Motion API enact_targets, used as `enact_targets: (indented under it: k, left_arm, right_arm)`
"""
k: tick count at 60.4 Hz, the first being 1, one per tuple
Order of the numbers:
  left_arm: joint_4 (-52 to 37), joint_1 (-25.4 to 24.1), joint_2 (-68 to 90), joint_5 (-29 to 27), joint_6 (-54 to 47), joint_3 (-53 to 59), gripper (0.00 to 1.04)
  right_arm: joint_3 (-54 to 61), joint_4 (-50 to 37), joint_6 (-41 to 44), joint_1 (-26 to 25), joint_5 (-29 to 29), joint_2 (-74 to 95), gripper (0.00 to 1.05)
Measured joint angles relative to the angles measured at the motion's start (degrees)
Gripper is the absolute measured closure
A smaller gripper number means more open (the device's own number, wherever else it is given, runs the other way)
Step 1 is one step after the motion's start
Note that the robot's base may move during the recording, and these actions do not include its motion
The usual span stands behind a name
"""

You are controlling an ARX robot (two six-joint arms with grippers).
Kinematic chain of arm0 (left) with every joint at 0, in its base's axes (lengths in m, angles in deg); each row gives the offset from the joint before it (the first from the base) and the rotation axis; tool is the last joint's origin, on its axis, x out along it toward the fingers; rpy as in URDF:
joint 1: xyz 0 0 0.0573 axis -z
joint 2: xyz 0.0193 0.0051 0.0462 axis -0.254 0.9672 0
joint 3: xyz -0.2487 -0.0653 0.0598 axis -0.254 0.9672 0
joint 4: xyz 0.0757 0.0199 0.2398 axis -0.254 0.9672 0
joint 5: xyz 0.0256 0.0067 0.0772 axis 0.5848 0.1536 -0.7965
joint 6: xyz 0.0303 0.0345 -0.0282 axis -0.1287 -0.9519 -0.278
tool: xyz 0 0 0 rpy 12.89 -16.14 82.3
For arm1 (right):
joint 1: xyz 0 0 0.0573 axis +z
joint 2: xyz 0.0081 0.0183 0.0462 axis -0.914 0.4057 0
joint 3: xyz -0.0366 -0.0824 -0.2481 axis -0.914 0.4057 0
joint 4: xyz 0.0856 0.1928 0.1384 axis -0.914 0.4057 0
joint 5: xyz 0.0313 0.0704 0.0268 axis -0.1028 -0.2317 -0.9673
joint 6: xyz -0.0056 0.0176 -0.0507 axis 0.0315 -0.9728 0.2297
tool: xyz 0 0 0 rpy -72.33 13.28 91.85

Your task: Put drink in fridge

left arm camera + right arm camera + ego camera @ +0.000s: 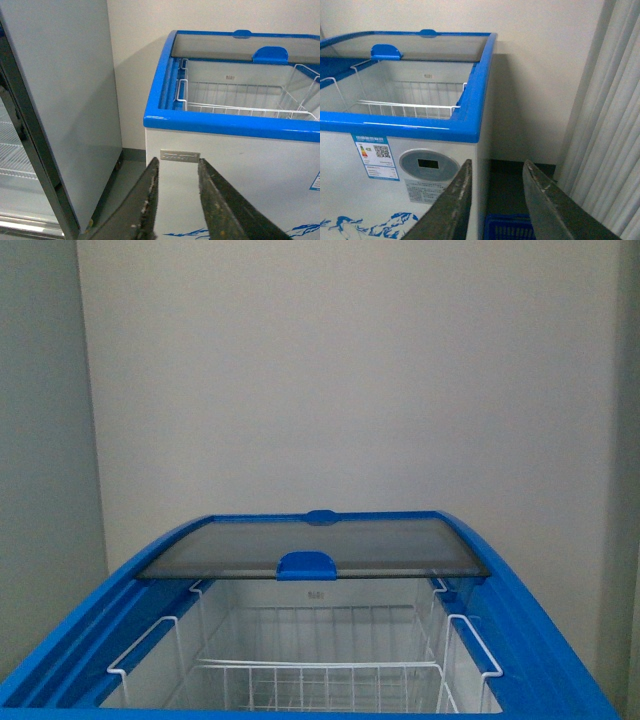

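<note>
The fridge (560, 640) is a white chest cooler with a blue rim. Its glass lid (312, 546) is slid to the far end, so the near part stands open. A white wire basket (320, 680) hangs inside. The fridge also shows in the left wrist view (230, 124) and the right wrist view (470, 117), with its oval grey panel (428, 165). My left gripper (178, 167) is open and empty, low before the fridge's front wall. My right gripper (496, 170) is open and empty, by the fridge's front right corner. The drink is out of view.
A tall grey upright cabinet (65, 110) with wire shelves stands close to the left of the fridge. A light curtain (605, 125) hangs to the right. A blue crate (507, 227) sits on the dark floor between curtain and fridge. A plain wall (350, 370) is behind.
</note>
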Motion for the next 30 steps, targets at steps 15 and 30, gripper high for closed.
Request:
enact_targets:
  k: [15, 30]
  left_arm:
    - [0.00, 0.00, 0.00, 0.00, 0.00, 0.00, 0.34]
    - [0.00, 0.00, 0.00, 0.00, 0.00, 0.00, 0.09]
  right_arm:
    - [0.02, 0.00, 0.00, 0.00, 0.00, 0.00, 0.32]
    - [0.00, 0.00, -0.04, 0.00, 0.00, 0.00, 0.08]
